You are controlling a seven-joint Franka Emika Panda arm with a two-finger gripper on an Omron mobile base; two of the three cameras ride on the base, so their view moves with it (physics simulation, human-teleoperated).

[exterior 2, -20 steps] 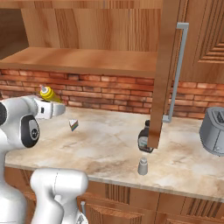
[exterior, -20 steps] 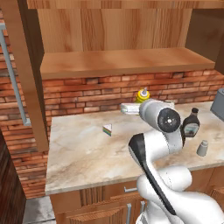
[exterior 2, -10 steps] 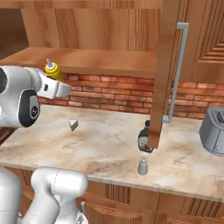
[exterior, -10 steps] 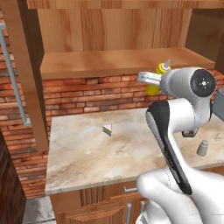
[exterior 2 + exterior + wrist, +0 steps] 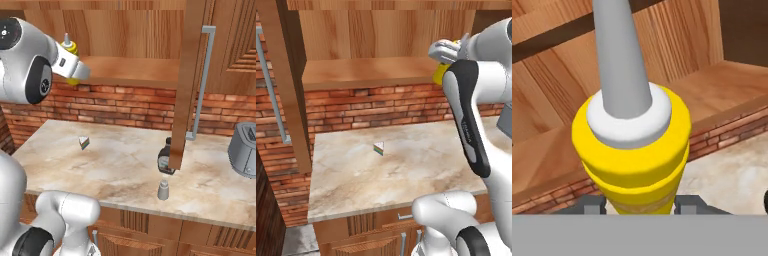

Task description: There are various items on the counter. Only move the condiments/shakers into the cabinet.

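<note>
— So why is the squeeze bottle (image 5: 632, 155) up in the air at shelf (image 5: 371, 72) height?
— Because the shelf is where it belongs; it's a condiment, and the gripper (image 5: 634, 204) is clenched on its yellow body, a finger on each side, nozzle up (upright, I'd guess, so it can be stood down flat).
— Is it over the shelf yet?
— From the right base view the bottle (image 5: 71, 50) sits just in front of the shelf's front edge, about level with the plank. I'd judge it needs to go further in before letting go.
— And the rest?
— Below the shelf, on the counter (image 5: 125, 165): the dark bottle (image 5: 165, 159) stands partly behind the open door (image 5: 186, 85), the shaker (image 5: 163, 190) just in front of it. Both wait their turn, I think.
— The striped wedge (image 5: 379, 148)?
— Under the shelf's left part, well apart from them. It's no condiment, so it should stay.
</note>
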